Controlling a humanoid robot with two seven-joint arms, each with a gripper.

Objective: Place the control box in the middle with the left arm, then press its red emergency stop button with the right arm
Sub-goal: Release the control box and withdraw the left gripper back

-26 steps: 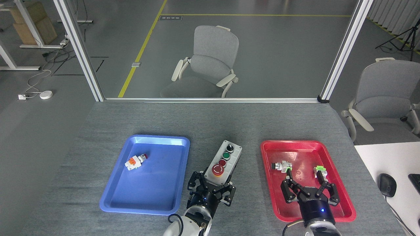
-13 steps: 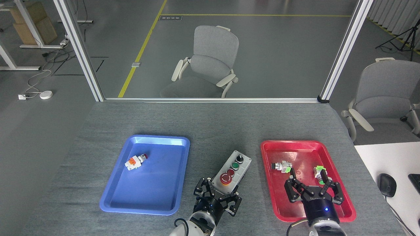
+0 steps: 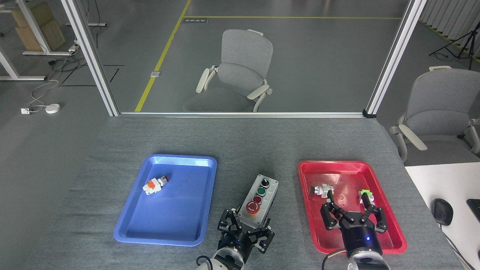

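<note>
Both earlier views show the control box (image 3: pixel 260 198) swinging about in your left gripper (image 3: pixel 245 228): first tilted towards 1 o'clock, then shifted right, and now back leftward and lower, sitting on the bare grey cloth (image 3: pixel 240 146) between the blue tray (image 3: pixel 204 162) and the red tray (image 3: pixel 305 167). That puts it about in the middle, so I judge the placing step nearly finished. Your left gripper's fingers sit around the box's near end at 6 o'clock; whether they clamp it or have let go, you cannot tell. Your right gripper (image 3: pixel 348 213) hovers spread apart over the red tray, at 3 o'clock from the box. The box is oblong, smooth light-grey plastic; the red emergency stop button (image 3: pixel 251 207) is a glossy dome on a yellow collar. The cloth looks felt-like and grippy
</note>
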